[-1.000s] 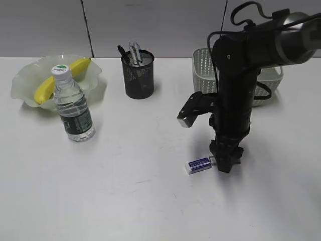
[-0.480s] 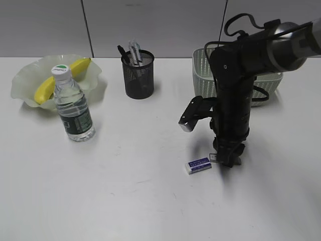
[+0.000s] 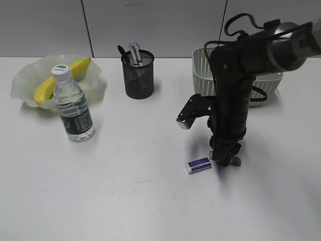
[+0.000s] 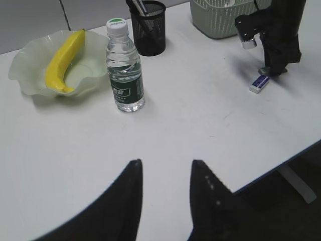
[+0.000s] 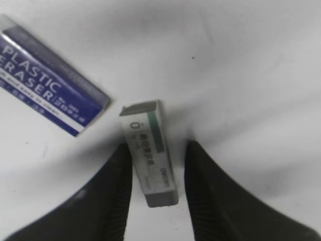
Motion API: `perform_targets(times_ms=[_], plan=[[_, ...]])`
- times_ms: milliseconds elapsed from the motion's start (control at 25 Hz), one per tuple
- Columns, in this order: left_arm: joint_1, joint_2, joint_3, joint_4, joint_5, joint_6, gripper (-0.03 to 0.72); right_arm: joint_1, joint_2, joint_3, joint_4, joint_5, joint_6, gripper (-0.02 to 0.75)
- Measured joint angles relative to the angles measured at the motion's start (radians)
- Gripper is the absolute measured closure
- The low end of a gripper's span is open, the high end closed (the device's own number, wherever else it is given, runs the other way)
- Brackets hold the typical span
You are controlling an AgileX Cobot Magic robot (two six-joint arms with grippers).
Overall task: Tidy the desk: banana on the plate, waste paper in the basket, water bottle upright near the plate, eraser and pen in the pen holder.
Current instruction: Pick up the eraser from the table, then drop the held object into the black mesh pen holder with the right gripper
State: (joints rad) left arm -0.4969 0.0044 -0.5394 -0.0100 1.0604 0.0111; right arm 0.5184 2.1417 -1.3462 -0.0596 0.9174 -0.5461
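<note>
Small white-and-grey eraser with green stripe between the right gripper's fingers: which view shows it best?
Right wrist view: the small white-and-grey eraser fills the centre between the right gripper fingers. Exterior view shows only a sliver beside the gripper. In the left wrist view I cannot make it out.

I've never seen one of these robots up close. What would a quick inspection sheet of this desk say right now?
Surface: white desk, bare in front.
Job's things: banana in the plate; bottle upright beside it; pens in the pen holder; blue eraser lying flat; small white and grey eraser next to it; basket at the back.
Clutter: nothing seen.
Grippers: right gripper down at the desk, fingers either side of the small eraser, grip unclear; left gripper open, empty.
Cables: black cable looping over the right arm.
Surroundings: grey wall behind.
</note>
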Motion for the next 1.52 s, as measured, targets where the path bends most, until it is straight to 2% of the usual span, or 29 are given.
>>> perform_targets(times_ms=[320,480,1000,1200,1400,1520], plan=[[0.000,0.000,0.000,0.000,0.000,0.000,0.441,0.000,0.001,0.000,0.001,-0.008,0.002,0.473],[0.000,0.000,0.000,0.000,0.000,0.000,0.441,0.000,0.001,0.000,0.002,-0.008,0.006,0.573],[0.000,0.000,0.000,0.000,0.000,0.000,0.441,0.000,-0.080,0.000,0.060,-0.013,0.053,0.573],[0.000,0.000,0.000,0.000,0.000,0.000,0.441,0.000,-0.185,0.000,0.141,-0.118,0.058,0.573],[0.000,0.000,0.000,0.000,0.000,0.000,0.441,0.001,-0.241,-0.002,0.345,-0.360,-0.006,0.573],[0.000,0.000,0.000,0.000,0.000,0.000,0.441,0.011,-0.243,-0.005,0.425,-0.515,-0.053,0.573]])
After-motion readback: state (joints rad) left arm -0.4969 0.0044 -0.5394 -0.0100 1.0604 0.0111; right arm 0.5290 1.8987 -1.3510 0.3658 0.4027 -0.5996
